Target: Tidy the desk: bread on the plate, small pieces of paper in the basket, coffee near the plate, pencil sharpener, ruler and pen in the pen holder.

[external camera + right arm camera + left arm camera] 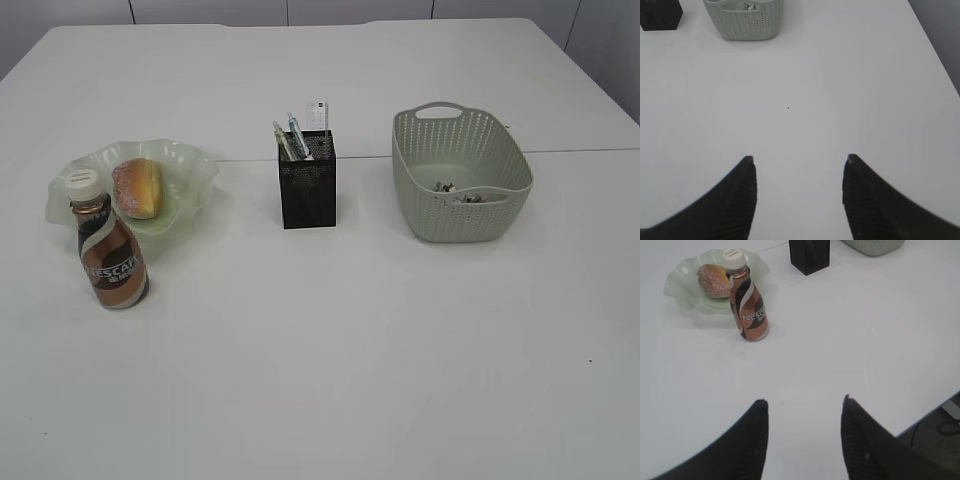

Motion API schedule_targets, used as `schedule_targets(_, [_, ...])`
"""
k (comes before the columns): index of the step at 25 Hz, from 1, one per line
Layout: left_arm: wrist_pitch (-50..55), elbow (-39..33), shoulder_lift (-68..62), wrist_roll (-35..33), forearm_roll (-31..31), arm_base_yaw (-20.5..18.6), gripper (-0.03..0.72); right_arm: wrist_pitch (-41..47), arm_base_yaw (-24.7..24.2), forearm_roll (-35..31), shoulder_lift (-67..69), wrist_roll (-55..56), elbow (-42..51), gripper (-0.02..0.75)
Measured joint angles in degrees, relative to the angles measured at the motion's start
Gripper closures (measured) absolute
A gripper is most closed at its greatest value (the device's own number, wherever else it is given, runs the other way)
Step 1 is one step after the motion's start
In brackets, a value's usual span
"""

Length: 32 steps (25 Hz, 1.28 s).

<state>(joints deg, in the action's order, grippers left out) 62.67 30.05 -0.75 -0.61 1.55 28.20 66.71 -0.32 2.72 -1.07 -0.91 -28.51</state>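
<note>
A bread roll (139, 187) lies on the pale green wavy plate (190, 160) at the left. Upright at the plate's front edge stands the brown coffee bottle (110, 250), also seen as the coffee bottle (748, 302) in the left wrist view. The black mesh pen holder (307, 185) in the middle holds pens and a white ruler (318, 115); the pencil sharpener does not show. Small paper pieces (458, 190) lie inside the green basket (470, 215). My left gripper (805, 402) is open over bare table, well short of the bottle. My right gripper (799, 159) is open and empty too.
The table's right edge (935, 55) runs close by in the right wrist view, and its front edge (940, 405) shows in the left wrist view with floor beyond. A seam (580, 151) crosses the tabletop behind the objects. Neither arm shows in the exterior view.
</note>
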Motion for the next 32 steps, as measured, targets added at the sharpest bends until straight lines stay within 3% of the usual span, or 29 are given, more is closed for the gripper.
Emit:
schedule_targets(5, [0.0,0.0,0.0,0.0,0.0,-0.1,0.339,0.0,0.0,0.0,0.0,0.1,0.0,0.332])
schedule_targets(9, [0.0,0.0,0.0,0.0,0.0,-2.6,0.339,0.0,0.0,0.0,0.0,0.1,0.0,0.332])
schedule_targets(12, [0.0,0.0,0.0,0.0,0.0,-7.5,0.345,0.0,0.0,-0.2,0.0,0.1,0.0,0.332])
schedule_targets(17, [0.0,0.0,0.0,0.2,-1.9,-19.3,0.355,0.0,0.0,-0.6,0.0,0.1,0.0,0.332])
schedule_targets(19, [0.0,0.0,0.0,0.6,-2.6,-21.6,0.356,-0.1,0.0,-0.6,0.0,0.1,0.0,0.333])
schedule_targets(32, [0.0,0.0,0.0,0.6,-3.0,-23.7,0.360,-0.1,1.0,-0.6,0.0,0.2,0.0,0.332])
